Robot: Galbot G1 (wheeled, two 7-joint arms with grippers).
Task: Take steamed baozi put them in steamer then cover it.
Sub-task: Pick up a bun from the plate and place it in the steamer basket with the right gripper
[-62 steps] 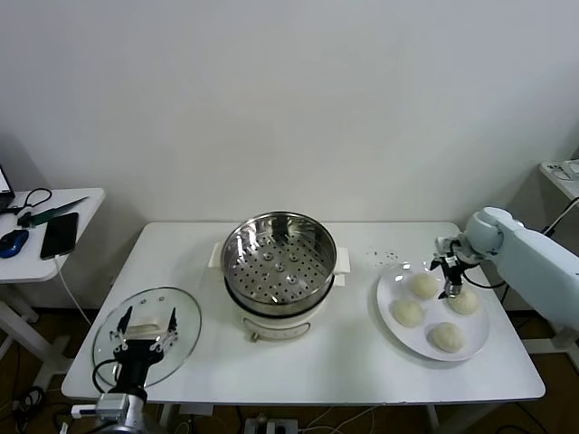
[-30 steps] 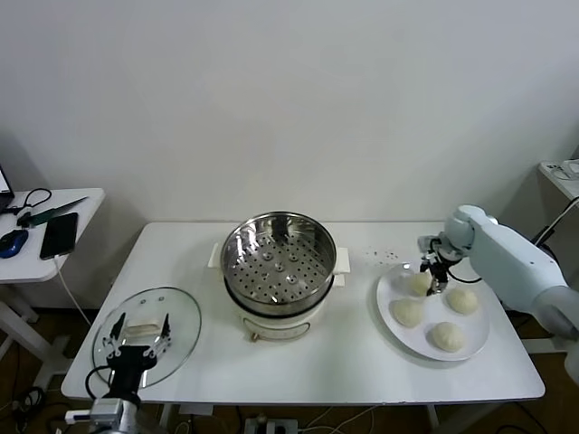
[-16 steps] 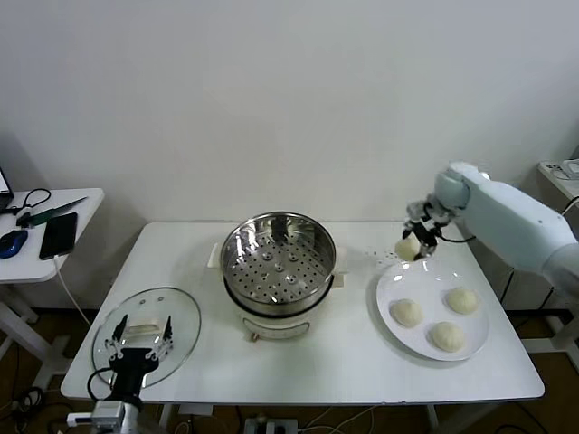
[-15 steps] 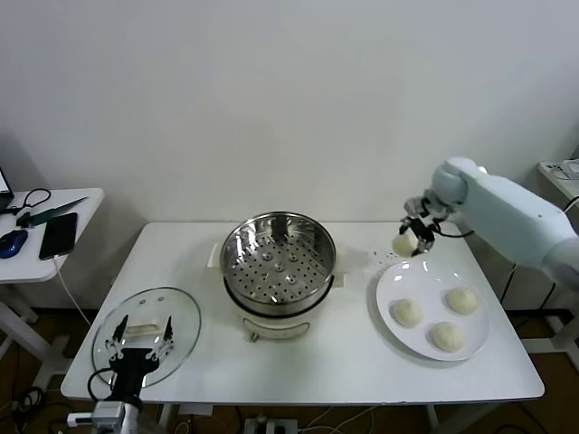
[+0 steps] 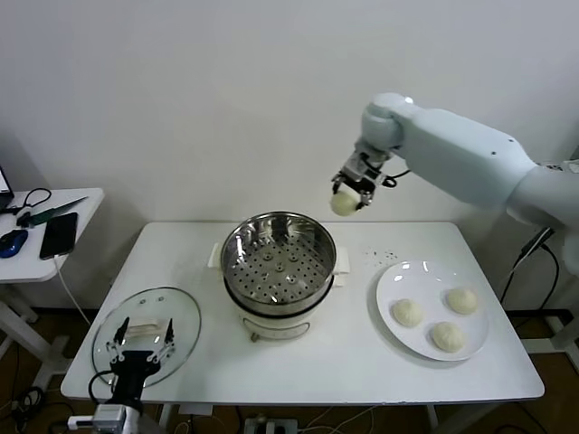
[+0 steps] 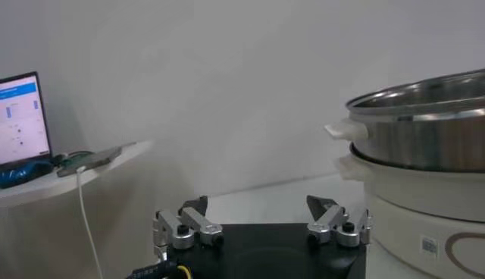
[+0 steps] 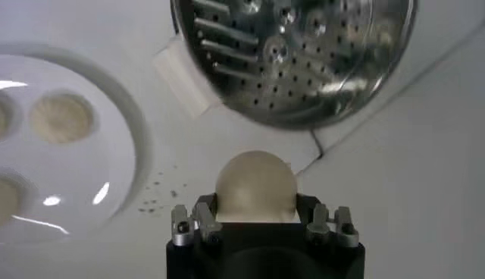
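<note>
My right gripper (image 5: 347, 197) is shut on a cream-white baozi (image 5: 343, 204) and holds it in the air, above and just right of the steamer (image 5: 279, 258). In the right wrist view the baozi (image 7: 255, 186) sits between the jaws, with the steamer's perforated floor (image 7: 295, 53) beyond it. Three more baozi (image 5: 408, 313) lie on the white plate (image 5: 398, 280) at the right. The glass cover (image 5: 149, 328) with its white handle lies flat at the table's front left. My left gripper (image 5: 142, 352) is open and empty, parked over the cover.
A side table (image 5: 45, 217) at the far left holds a phone, a mouse and cables. The steamer's white pot base (image 6: 424, 189) shows close by in the left wrist view. A few dark specks (image 5: 384, 257) lie on the table between steamer and plate.
My right gripper closed on one baozi on the plate, lifted it and carried it up and to the left toward the steamer. The plate now holds three. The left arm stayed put.
</note>
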